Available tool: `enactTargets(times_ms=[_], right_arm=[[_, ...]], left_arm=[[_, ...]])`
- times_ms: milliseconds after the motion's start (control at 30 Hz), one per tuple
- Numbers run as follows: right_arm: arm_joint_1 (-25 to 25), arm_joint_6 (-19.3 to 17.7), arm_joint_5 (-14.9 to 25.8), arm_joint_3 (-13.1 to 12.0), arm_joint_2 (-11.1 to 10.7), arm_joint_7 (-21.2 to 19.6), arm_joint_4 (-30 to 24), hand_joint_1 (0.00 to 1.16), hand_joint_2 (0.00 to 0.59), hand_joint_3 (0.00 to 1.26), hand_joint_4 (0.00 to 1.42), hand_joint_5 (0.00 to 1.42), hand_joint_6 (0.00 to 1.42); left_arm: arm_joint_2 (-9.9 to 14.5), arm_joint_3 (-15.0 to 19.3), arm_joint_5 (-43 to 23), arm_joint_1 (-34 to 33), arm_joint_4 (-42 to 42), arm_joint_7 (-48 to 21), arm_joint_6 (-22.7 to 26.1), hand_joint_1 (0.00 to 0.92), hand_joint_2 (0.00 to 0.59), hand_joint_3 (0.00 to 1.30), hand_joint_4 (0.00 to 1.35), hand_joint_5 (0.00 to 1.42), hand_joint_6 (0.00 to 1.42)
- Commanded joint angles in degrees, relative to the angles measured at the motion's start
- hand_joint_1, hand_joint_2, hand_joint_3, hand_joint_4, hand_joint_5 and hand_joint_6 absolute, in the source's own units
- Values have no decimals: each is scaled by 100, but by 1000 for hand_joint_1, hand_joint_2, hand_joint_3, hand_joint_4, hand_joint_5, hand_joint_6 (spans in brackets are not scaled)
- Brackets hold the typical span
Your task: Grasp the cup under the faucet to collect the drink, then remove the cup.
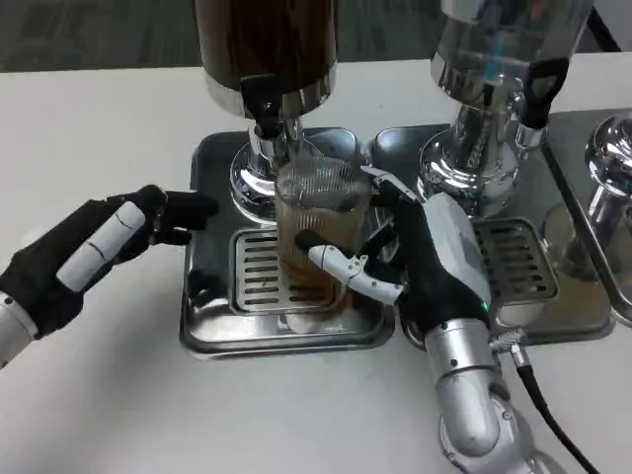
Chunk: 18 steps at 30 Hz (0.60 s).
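Clearly, the right hand (415, 262) was clamped on the cup (318, 232), its fingers (346, 267) wrapped across the front of the ribbed clear wall while the white back of the hand sat just to the cup's right. The cup was held upright over the slotted grate (259, 272) of the left drip tray (212, 326), just to the right of the faucet (267, 118) of the dark dispenser (267, 44). Brown drink filled most of the cup. Whether liquid was running from the faucet at that moment could not be told.

The left hand (94, 252) held nothing. It hovered over the white table (99, 118) to the left of the tray, fingers apart and pointing toward the dispenser's chrome base (247, 183), the dark fingertips near the tray's left edge and apart from the cup.

To the right stood a second dispenser (504, 49) with a clear tank, a black tap handle (541, 89) and its own drip tray (533, 296) with a grate, touching the first tray along their shared edge. A further chrome fitting (607, 158) showed at the far right edge. A black cable (548, 415) ran from the right wrist down across the table.
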Motion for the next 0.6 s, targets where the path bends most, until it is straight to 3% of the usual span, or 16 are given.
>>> enactTargets(times_ms=[33, 600], right_arm=[[19, -242, 49, -87, 23, -192, -284, 624, 265, 419, 660, 869, 1215], [503, -84, 110, -319, -73, -27, -1161, 644, 267, 435, 670, 872, 1231]], left_arm=[[-23, -30, 64, 7, -39, -67, -135, 0, 142, 394, 242, 220, 239], [53, -63, -38, 507, -1014, -324, -610, 0, 137, 384, 231, 205, 239]])
